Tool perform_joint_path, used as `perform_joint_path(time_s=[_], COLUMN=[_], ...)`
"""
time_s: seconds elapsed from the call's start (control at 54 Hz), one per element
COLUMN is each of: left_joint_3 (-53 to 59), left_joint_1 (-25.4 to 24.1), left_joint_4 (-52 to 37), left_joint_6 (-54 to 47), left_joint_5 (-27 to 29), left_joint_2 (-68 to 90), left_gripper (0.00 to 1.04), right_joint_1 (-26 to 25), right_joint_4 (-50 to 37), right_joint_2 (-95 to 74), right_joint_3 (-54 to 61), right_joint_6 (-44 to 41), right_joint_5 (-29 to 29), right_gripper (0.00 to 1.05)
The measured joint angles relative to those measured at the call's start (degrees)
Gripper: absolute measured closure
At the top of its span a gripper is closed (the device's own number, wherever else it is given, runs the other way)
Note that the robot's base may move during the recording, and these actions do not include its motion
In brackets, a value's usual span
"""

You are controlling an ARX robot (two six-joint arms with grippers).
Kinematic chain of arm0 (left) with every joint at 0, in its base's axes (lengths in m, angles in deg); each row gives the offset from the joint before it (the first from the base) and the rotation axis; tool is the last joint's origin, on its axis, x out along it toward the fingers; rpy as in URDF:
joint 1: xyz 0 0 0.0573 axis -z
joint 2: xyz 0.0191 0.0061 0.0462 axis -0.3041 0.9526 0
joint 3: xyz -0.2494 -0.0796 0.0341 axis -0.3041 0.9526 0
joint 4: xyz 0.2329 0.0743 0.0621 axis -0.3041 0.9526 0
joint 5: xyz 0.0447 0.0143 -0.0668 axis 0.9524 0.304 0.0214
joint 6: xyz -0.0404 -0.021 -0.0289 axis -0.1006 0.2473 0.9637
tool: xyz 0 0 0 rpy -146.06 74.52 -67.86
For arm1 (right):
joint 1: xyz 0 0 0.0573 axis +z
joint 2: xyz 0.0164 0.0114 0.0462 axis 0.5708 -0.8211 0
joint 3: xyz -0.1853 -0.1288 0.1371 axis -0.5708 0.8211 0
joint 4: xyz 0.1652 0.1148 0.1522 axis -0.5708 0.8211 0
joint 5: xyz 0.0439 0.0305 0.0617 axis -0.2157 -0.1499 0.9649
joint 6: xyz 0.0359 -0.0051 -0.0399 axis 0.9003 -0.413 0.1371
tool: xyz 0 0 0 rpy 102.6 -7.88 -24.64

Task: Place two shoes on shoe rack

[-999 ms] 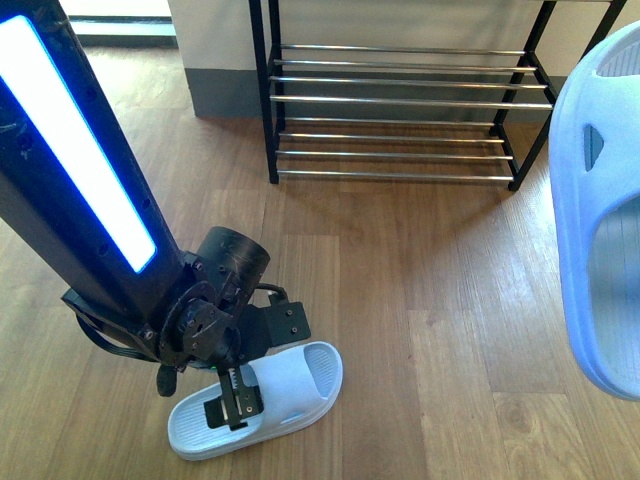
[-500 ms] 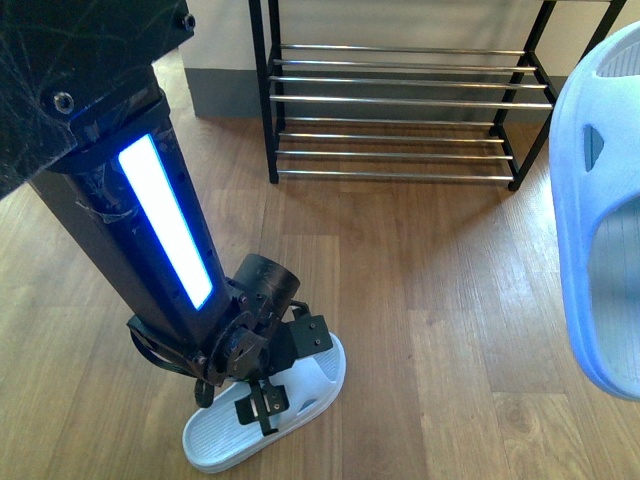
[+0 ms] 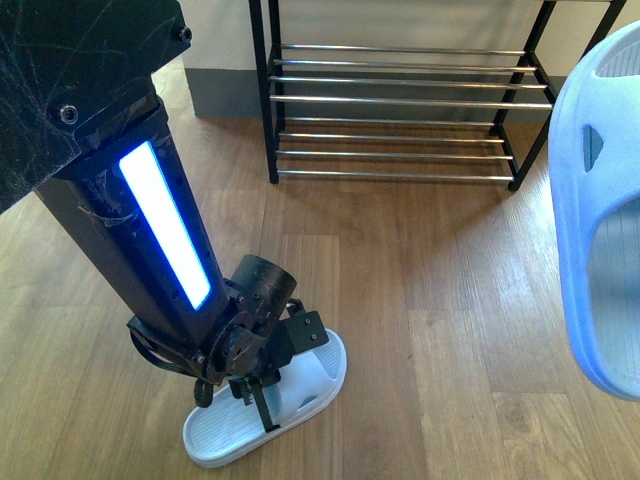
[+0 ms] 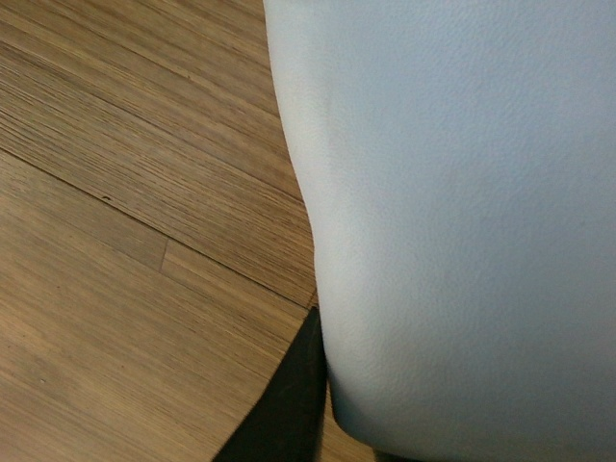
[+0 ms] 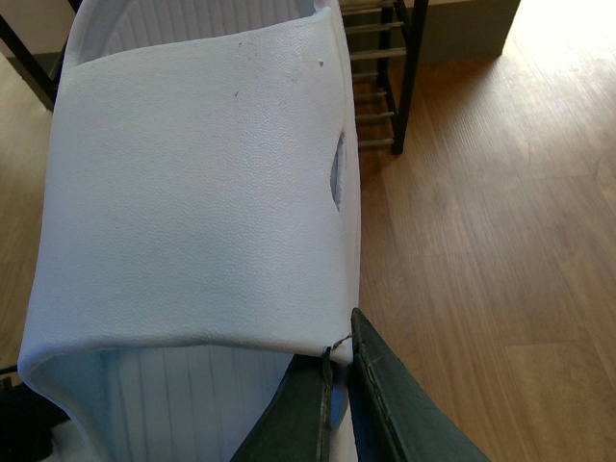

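Neither sandal is racked: the shoe rack (image 3: 400, 100) at top centre is bare. The right hand (image 5: 337, 371) clamps 1 raised sandal (image 5: 192, 183); the left hand (image 3: 258, 392) pinches the floor sandal (image 3: 300, 385).

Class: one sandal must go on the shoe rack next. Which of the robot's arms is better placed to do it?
Right. Its right gripper already holds a sandal off the floor near the shoe rack. The left gripper is only now at the floor sandal.

no readable text anywhere
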Motion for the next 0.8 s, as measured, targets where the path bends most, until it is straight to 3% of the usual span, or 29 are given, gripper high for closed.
perform_joint_path(time_s=[0.056,0.352,0.629,0.796], left_joint_3=[0.0,3.1,15.7,24.3], left_joint_1=[-0.1,-1.7,-4.3,-6.2], left_joint_4=[-0.5,-4.9,-15.5,-19.4], left_joint_6=[0.5,3.4,11.5,15.7], left_joint_5=[0.2,1.0,0.9,4.2], left_joint_2=[0.0,-0.8,-14.9,-25.4], left_gripper=[1.03,1.03,1.03,1.03], right_joint_1=[0.0,0.0,0.0,0.0], right_joint_4=[0.0,0.0,0.0,0.0], right_joint_2=[0.0,0.0,0.0,0.0], right_joint_3=[0.0,0.0,0.0,0.0], right_joint_6=[0.0,0.0,0.0,0.0], right_joint_5=[0.0,0.0,0.0,0.0], right_gripper=[1.03,1.03,1.03,1.03])
